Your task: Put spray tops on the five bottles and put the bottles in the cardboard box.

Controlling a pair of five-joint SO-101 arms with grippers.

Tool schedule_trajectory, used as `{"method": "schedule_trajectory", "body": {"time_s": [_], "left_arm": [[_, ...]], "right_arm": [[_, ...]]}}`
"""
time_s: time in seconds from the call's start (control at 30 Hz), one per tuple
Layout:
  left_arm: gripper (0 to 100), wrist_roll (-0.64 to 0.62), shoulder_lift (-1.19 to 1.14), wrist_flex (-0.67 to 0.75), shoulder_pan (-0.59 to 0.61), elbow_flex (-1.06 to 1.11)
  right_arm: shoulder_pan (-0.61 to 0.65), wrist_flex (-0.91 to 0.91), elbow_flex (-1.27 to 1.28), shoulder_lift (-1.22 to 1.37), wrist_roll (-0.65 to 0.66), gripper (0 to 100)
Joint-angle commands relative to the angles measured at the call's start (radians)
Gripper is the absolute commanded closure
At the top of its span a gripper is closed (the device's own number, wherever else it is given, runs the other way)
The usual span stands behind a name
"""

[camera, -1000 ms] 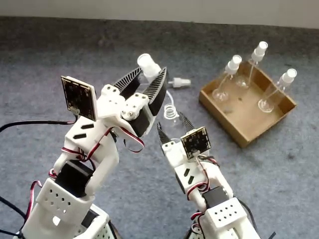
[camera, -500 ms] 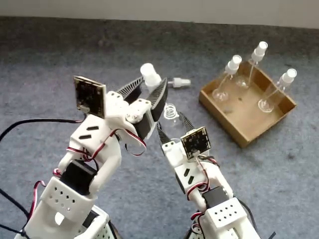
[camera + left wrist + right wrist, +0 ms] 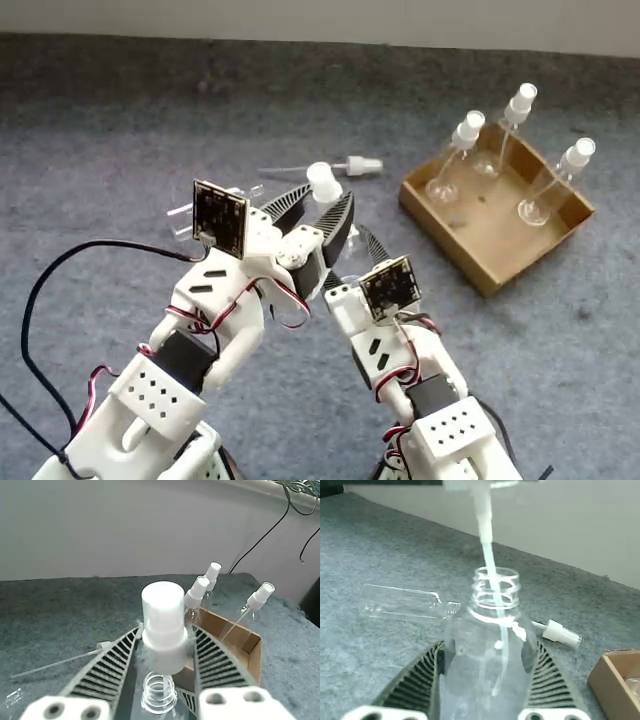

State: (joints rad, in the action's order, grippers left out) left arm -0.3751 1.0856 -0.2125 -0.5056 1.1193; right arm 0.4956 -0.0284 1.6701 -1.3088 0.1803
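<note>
White plastic spray top (image 3: 162,622), clenched between my left fingers (image 3: 122,660) and held directly above the clear bottle (image 3: 492,630). My right fingers (image 3: 415,677) grasp that bottle upright by its body. The dip tube (image 3: 487,555) already runs down through the open threaded neck, but the collar of the top stands apart from the threads, with a gap between them.

Step in hand, as I judge it: fitting the fourth top. Three capped bottles (image 3: 467,130) stand in the cardboard box (image 3: 440,235). A loose bottle (image 3: 400,601) lies on its side on the grey desk (image 3: 120,120), and a loose spray top (image 3: 360,165) lies near the box.

The next move calls for lowering my left fingers straight down, with the tube centred and the collar square to the neck. The top is then seated while my right fingers hold the bottle firm. A tilted approach would likely catch the collar on the rim.
</note>
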Motion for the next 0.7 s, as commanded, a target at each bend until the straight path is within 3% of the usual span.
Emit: {"method": "schedule_trajectory", "body": {"time_s": [0.0, 0.67], "left_arm": [[100, -0.006, 0.007, 0.023, -0.048, -0.004], [100, -0.008, 0.007, 0.026, -0.01, 0.074]], "right_arm": [[0.001, 0.007, 0.151, -0.012, 0.106, 91.9], [0.002, 0.035, 0.154, -0.013, 0.115, 91.9]]}}
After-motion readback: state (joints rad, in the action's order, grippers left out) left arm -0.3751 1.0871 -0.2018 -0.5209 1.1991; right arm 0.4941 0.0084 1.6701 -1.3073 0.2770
